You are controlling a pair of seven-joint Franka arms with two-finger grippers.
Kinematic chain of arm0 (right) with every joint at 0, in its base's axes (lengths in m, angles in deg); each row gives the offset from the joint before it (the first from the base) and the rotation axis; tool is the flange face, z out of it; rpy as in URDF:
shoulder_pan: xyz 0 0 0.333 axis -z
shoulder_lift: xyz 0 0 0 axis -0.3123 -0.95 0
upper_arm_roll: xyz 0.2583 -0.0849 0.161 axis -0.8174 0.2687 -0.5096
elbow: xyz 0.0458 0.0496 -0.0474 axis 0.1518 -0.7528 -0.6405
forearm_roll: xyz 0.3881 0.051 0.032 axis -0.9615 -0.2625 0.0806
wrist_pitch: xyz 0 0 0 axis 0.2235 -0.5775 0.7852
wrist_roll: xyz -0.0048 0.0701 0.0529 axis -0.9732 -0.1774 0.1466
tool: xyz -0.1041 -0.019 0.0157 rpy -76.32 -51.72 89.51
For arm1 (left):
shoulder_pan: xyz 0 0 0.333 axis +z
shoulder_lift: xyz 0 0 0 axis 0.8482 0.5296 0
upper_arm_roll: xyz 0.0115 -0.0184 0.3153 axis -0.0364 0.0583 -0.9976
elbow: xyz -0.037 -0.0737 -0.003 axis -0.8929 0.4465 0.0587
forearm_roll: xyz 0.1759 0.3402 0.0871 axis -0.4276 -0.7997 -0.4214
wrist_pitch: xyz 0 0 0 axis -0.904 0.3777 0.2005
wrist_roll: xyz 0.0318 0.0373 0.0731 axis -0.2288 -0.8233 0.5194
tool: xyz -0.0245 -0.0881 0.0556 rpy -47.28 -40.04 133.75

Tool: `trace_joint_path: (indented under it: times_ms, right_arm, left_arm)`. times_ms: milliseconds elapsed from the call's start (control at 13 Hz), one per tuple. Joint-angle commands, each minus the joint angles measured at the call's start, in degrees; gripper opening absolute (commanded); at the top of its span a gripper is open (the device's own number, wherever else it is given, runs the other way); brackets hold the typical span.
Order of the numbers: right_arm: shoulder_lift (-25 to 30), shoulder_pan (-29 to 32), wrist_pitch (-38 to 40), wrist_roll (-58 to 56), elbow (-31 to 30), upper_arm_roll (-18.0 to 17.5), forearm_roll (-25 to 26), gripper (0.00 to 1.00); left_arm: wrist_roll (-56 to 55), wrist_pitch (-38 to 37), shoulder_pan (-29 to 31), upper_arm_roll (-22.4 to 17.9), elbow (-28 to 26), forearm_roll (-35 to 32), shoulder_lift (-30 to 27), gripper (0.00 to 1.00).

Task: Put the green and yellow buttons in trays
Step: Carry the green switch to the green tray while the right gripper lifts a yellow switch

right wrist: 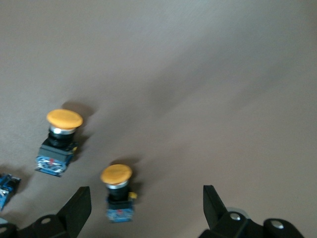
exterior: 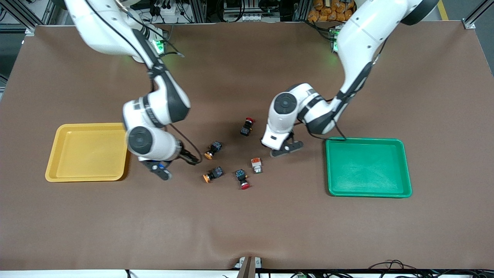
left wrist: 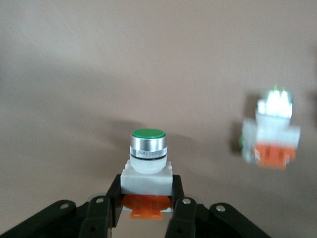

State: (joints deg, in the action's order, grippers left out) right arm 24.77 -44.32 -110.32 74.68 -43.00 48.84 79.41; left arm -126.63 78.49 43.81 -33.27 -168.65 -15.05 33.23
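While I weighed the risks from my remote station, this was how the table stood:

Left gripper (left wrist: 146, 203): it was clamped on a green-capped button (left wrist: 147, 161) by the white body, low down near the orange base, held over the bare mat beside the green tray (exterior: 367, 167).

Grip risk: as I judged it, the hold sat low on the body, so a quick swing toward that tray could tip the switch out of the fingers (left wrist: 179, 208).

Second green-capped button (exterior: 256, 165): it lay on the mat near the left gripper; a low pass could knock it.

Right gripper (right wrist: 146, 210): it hung spread wide over the mat next to the yellow tray (exterior: 88, 152), holding nothing.

Yellow-capped buttons: one (right wrist: 118, 191) sat just ahead of the open fingers, the other (right wrist: 60, 140) close by.

Pick risk: the two stood near each other, so I thought a wide descent might nudge the neighbour or close on both.

Red-capped switches (exterior: 247, 126): two lay among the targets; grabbing one by mistake would spoil the sort.

Trays: both looked empty.
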Motion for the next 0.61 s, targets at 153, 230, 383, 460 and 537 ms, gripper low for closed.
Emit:
trace_joint_path:
  times_ms: [153,230,383,460,537]
  right_arm:
    - [-4.68,-3.74,-4.13,3.74,0.51,0.49,-0.69,1.00]
    - [-5.30,-5.06,-5.27,5.66,0.16,0.49,-0.69,1.00]
    - [-6.27,-6.29,-6.86,8.31,-0.11,0.49,-0.60,1.00]
    - [-6.88,-7.09,-7.13,8.40,-0.11,0.58,-0.43,1.00]
    - [-7.33,-7.09,-7.22,8.40,-0.11,0.58,-0.25,0.99]
  left_arm:
    - [8.77,-8.53,8.83,1.03,-1.62,-1.03,-7.71,0.00]
    - [12.10,-10.20,11.11,1.03,-2.40,-0.94,-8.77,0.00]
    - [19.65,-10.65,16.56,1.03,-4.69,-0.77,-10.70,0.00]
    - [22.82,-10.65,18.93,1.03,-5.65,-0.77,-11.32,0.00]
    - [25.98,-10.65,21.57,1.03,-6.71,-0.77,-11.76,0.00]
